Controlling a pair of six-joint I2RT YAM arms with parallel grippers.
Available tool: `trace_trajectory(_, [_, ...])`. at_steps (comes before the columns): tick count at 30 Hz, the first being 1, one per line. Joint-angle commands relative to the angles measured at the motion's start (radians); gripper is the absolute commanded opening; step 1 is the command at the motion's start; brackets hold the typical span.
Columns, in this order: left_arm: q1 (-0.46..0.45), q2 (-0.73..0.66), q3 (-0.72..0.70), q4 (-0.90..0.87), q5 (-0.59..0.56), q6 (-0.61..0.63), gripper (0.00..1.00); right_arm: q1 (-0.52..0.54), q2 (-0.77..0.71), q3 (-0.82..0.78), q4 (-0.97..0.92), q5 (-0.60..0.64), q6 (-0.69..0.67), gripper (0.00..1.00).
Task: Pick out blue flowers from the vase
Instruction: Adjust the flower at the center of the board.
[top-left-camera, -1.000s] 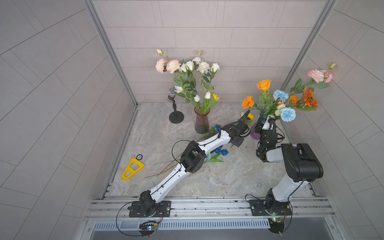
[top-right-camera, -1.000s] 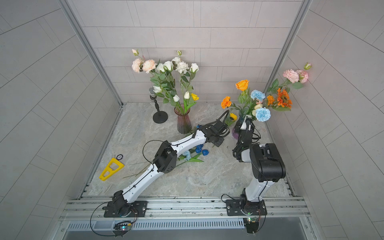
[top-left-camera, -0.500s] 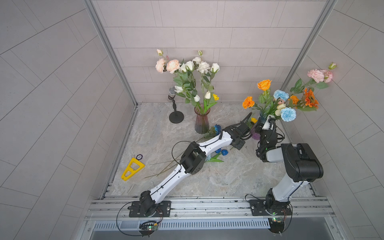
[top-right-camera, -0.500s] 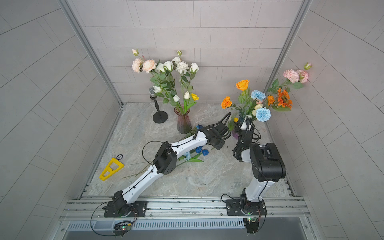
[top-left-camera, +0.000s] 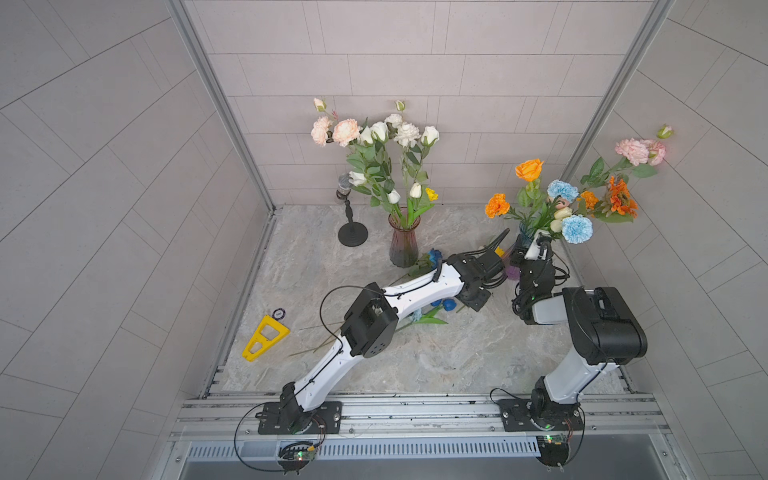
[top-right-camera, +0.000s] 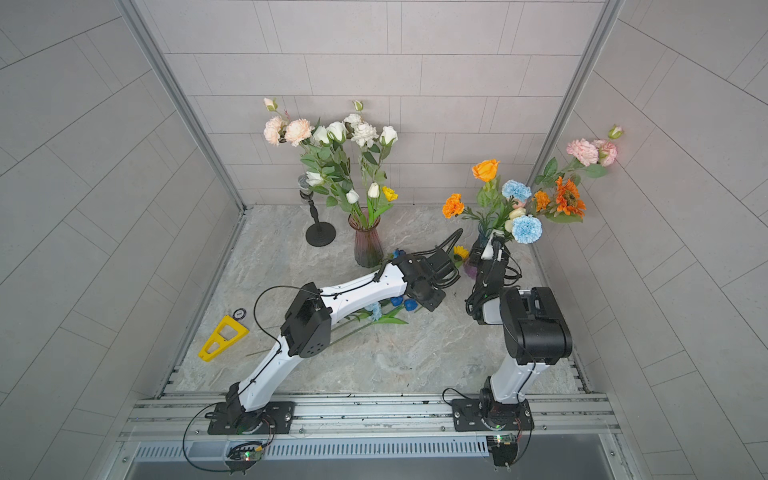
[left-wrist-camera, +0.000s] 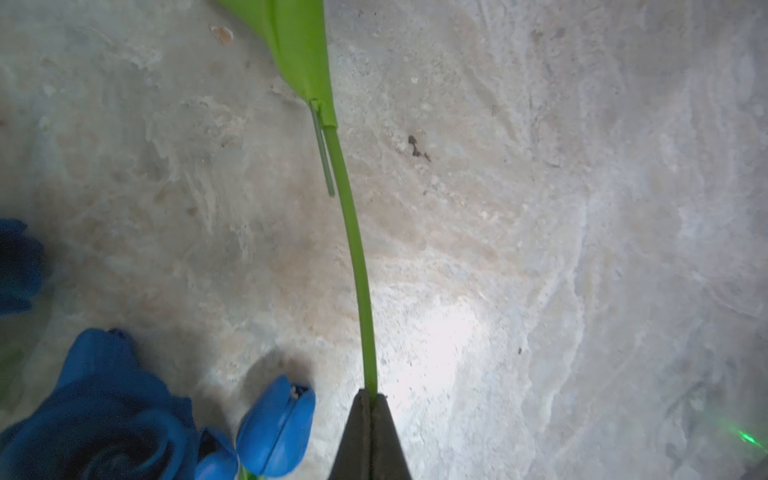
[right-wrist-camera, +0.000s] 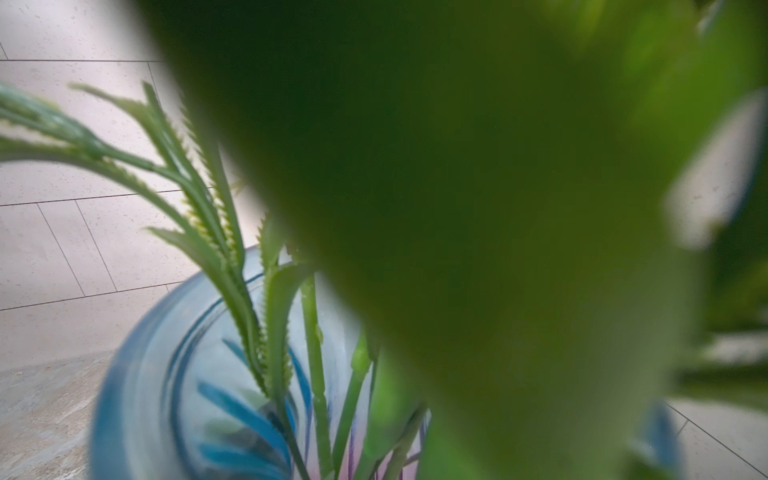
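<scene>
In the left wrist view my left gripper (left-wrist-camera: 370, 395) is shut on a thin green stem (left-wrist-camera: 353, 232) that runs along the marble floor to a leaf (left-wrist-camera: 299, 45). A blue tulip (left-wrist-camera: 278, 428) and a deep blue rose (left-wrist-camera: 95, 419) lie beside it. In both top views this gripper (top-left-camera: 473, 298) (top-right-camera: 430, 297) points down over blue flowers (top-left-camera: 446, 304) lying on the floor. Two pale blue carnations (top-left-camera: 577, 228) (top-left-camera: 562, 190) stand in the blue vase (right-wrist-camera: 137, 395) at the right. My right gripper (top-left-camera: 535, 248) is at that vase's mouth, its jaws hidden by leaves.
A purple glass vase (top-left-camera: 403, 247) with white and pink blooms stands at the back centre, a small microphone stand (top-left-camera: 352, 235) to its left. A yellow triangular tool (top-left-camera: 266, 336) lies near the left wall. Orange and pink blooms (top-left-camera: 621, 199) lean out of the right vase.
My left gripper has shifted slightly towards the near edge of the table and its jaws have closed on the green stem. The right arm has not moved.
</scene>
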Motion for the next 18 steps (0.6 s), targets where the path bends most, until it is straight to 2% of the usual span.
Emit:
trace_trajectory(1, [-0.013,-0.043,-0.085,-0.031,-0.018,-0.038,0.00,-0.003,-0.048,0.002,0.078,-0.007,0.028,0.65])
trace_trajectory(2, [-0.015,-0.051,-0.107,-0.028,-0.016,-0.042,0.00,-0.003,-0.048,0.001,0.078,-0.007,0.029,0.65])
trace_trajectory(3, [-0.015,-0.058,-0.128,-0.022,-0.012,-0.047,0.08,-0.002,-0.049,0.001,0.078,-0.008,0.031,0.65])
trace_trajectory(5, [-0.017,-0.071,-0.154,-0.013,-0.014,-0.058,0.35,-0.002,-0.049,0.003,0.078,-0.008,0.030,0.65])
trace_trajectory(8, [-0.017,-0.096,-0.166,0.014,-0.015,-0.060,0.53,-0.002,-0.047,0.004,0.078,-0.008,0.029,0.65])
trace_trajectory(12, [-0.013,-0.092,-0.147,0.071,-0.025,-0.056,0.59,-0.002,-0.051,0.004,0.078,-0.011,0.030,0.66])
trace_trajectory(18, [0.017,0.032,0.023,0.111,-0.009,-0.055,0.60,-0.002,-0.051,0.004,0.078,-0.012,0.025,0.66])
